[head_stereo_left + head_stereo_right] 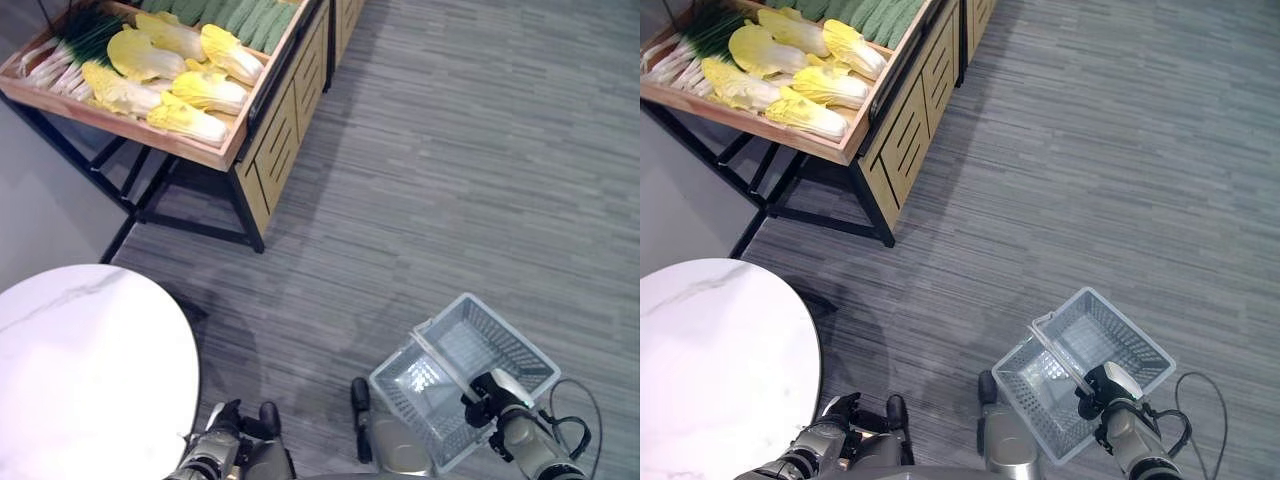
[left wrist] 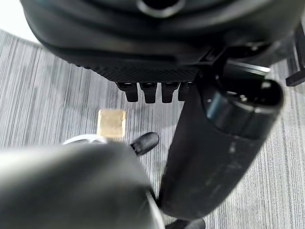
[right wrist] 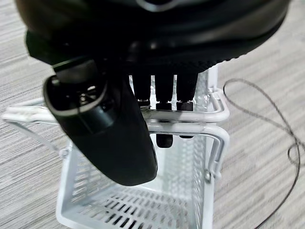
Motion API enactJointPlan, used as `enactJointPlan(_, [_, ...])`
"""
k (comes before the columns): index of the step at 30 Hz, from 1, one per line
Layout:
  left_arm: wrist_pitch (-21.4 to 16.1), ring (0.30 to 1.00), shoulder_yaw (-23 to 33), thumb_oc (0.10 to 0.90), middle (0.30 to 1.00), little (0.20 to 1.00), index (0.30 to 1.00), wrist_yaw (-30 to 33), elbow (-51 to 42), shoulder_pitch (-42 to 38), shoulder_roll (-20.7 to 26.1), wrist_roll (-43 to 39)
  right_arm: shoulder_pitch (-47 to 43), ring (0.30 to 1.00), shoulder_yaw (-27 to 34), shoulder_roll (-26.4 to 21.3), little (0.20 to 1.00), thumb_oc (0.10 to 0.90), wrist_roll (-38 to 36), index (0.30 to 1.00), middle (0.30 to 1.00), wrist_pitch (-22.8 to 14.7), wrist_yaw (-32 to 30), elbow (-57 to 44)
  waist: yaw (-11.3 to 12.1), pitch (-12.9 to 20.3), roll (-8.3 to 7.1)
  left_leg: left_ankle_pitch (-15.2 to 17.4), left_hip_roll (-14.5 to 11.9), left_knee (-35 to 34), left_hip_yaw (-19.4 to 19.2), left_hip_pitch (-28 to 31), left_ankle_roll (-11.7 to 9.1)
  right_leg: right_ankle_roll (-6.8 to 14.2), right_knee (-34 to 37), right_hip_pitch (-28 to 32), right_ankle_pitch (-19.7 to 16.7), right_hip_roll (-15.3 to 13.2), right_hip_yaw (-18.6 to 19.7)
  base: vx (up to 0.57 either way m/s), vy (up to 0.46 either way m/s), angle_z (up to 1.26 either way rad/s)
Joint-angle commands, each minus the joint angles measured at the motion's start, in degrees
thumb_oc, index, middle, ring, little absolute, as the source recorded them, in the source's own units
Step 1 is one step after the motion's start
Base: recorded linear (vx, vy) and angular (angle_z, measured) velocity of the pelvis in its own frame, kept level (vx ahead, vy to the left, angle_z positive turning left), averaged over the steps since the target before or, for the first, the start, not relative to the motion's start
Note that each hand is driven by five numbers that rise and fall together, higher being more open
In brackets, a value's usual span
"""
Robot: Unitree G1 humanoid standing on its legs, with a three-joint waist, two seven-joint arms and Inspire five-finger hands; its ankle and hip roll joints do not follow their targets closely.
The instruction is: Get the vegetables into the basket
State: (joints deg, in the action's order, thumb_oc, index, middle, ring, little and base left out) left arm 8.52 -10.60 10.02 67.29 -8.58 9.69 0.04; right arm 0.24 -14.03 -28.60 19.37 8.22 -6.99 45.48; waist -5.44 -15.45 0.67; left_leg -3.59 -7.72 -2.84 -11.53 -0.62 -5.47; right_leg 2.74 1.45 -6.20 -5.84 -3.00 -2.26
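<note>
At 5 o'clock, basket (image 1: 462, 375): pale grey plastic, hanging over the carpet floor (image 1: 450, 180), nothing inside.
Right hand (image 3: 119, 119): fingers hooked round the basket's handle (image 3: 190, 114).
Left hand (image 1: 240, 420): 7 o'clock, beside the round white desk (image 1: 90, 370); fingers open, holding nothing.
Vegetables (image 1: 170, 75): 11 o'clock, in the wooden stand (image 1: 235, 145).

A round white tabletop (image 1: 85, 370) with faint marbling sits at the lower left. Grey striped carpet (image 1: 460, 180) covers the floor (lines running across), and a wooden display stand (image 1: 270, 140) on black legs stands at the upper left.
</note>
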Motion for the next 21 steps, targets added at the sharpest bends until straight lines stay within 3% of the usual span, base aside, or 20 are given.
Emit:
enactJointPlan(1, [0.3,1.000,-0.9,0.900,1.000,1.000,1.000,1.3,1.8,0.9,3.6,2.0,-4.9,0.300,0.4,-1.8,0.300,0.400,-1.4,0.300,0.300,-1.3,-2.5,-2.6,0.3,1.8,-3.03,1.9,1.4,3.6,0.0,-1.8,-0.5,7.3,-1.2,4.6,4.4,-6.9,2.3,0.03,0.146,-0.29])
enactJointPlan(5, [0.1,1.000,-1.5,0.900,1.000,1.000,1.000,0.9,0.7,0.0,4.9,3.3,-6.4,0.300,0.9,-1.0,0.300,0.400,-1.6,0.300,0.300,-1.0,-2.7,-2.5,-0.7,2.0,-3.29,3.6,4.3,2.8,-3.1,-1.4,1.5,9.6,-1.4,1.4,1.4,-8.4,6.0,0.04,0.236,-0.33])
enactJointPlan(9, [0.2,1.000,-1.9,0.900,1.000,1.000,1.000,0.6,0.4,-0.5,5.3,4.0,-7.5,0.300,0.6,-0.7,0.300,0.400,-1.6,0.300,0.300,-0.9,-3.0,-1.9,-0.8,2.0,-3.76,3.8,5.1,1.9,-5.2,-1.3,2.0,10.9,-1.2,-0.3,-0.8,-8.8,7.5,0.00,0.111,-0.46])
enactJointPlan(10, [0.4,1.000,-1.8,0.900,1.000,1.000,1.000,0.4,0.5,-0.8,5.8,4.8,-8.2,0.300,0.3,0.0,0.300,0.400,-1.6,0.300,0.300,-0.9,-3.0,-1.8,-1.1,1.8,-4.26,3.5,5.4,0.7,-7.5,-0.9,2.1,12.3,-1.1,-1.9,-5.0,-9.1,8.0,-0.02,0.100,-0.74])
enactJointPlan(11, [0.6,1.000,-2.0,0.900,1.000,1.000,1.000,0.0,0.3,-0.7,6.7,6.1,-9.2,0.300,-0.7,1.0,0.300,0.400,-1.1,0.300,0.300,-0.8,-2.9,-2.3,-0.5,1.7,-4.19,2.7,3.9,-0.9,-11.1,0.1,1.7,12.3,-1.1,-3.0,-8.1,-9.4,3.9,-0.03,0.096,-0.90])
enactJointPlan(12, [0.6,1.000,-1.9,0.900,1.000,1.000,1.000,0.0,0.3,-0.8,6.7,6.1,-9.2,0.300,-0.7,1.0,0.300,0.400,-1.1,0.300,0.300,-0.8,-2.9,-2.4,-0.4,1.8,-4.30,2.4,3.9,-1.0,-11.2,-0.1,1.7,12.3,-1.1,-3.3,-8.3,-9.4,4.0,-0.01,0.037,-1.04])
enactJointPlan(14, [0.9,1.000,-1.9,0.900,1.000,1.000,1.000,-0.1,0.2,-0.5,7.0,6.6,-9.3,0.300,-1.4,1.7,0.300,0.400,-1.0,0.300,0.300,-0.9,-2.8,-2.9,0.9,1.9,-3.99,2.2,2.5,-0.6,-13.3,0.0,1.7,12.2,-2.0,-1.9,-7.0,-10.6,-2.3,-0.05,0.028,-0.92])
enactJointPlan(15, [0.9,1.000,-1.9,0.900,1.000,1.000,1.000,-0.1,0.2,-0.5,7.0,6.6,-9.3,0.300,-1.4,1.7,0.300,0.400,-1.0,0.300,0.300,-0.9,-2.8,-2.9,0.9,1.8,-3.98,2.2,2.4,-0.6,-13.2,0.1,1.7,12.2,-2.0,-1.8,-6.9,-10.6,-2.4,-0.10,0.067,-0.81])
enactJointPlan(16, [1.2,1.000,-2.0,0.900,1.000,1.000,1.000,-0.4,0.3,-0.4,7.1,6.9,-9.6,0.300,-2.0,2.2,0.300,0.400,-0.7,0.300,0.300,-0.9,-2.8,-2.7,1.9,2.4,-4.28,1.7,2.1,-0.8,-14.7,-0.2,1.7,12.0,-2.7,0.2,-6.2,-11.1,-5.2,-0.10,0.077,-0.56])
enactJointPlan(18, [1.6,1.000,-1.9,0.900,1.000,1.000,1.000,-0.8,0.2,-0.5,7.1,7.0,-10.1,0.300,-2.8,2.6,0.300,0.400,-0.1,0.300,0.300,-0.8,-2.5,-2.7,3.2,3.3,-4.60,1.5,2.4,-0.6,-16.2,-0.7,2.2,11.8,-4.4,2.9,-5.2,-11.2,-7.2,-0.11,0.097,-0.49])
enactJointPlan(21, [2.3,1.000,-1.4,0.900,1.000,1.000,1.000,-1.2,0.3,-0.2,7.1,6.9,-11.0,0.300,-4.0,3.3,0.300,0.400,0.6,0.300,0.300,-0.7,-2.1,-2.7,5.9,5.4,-6.06,0.7,3.2,-0.5,-20.3,-2.0,3.0,12.0,-3.7,7.6,-3.8,-9.3,-10.9,-0.14,0.111,-0.54])
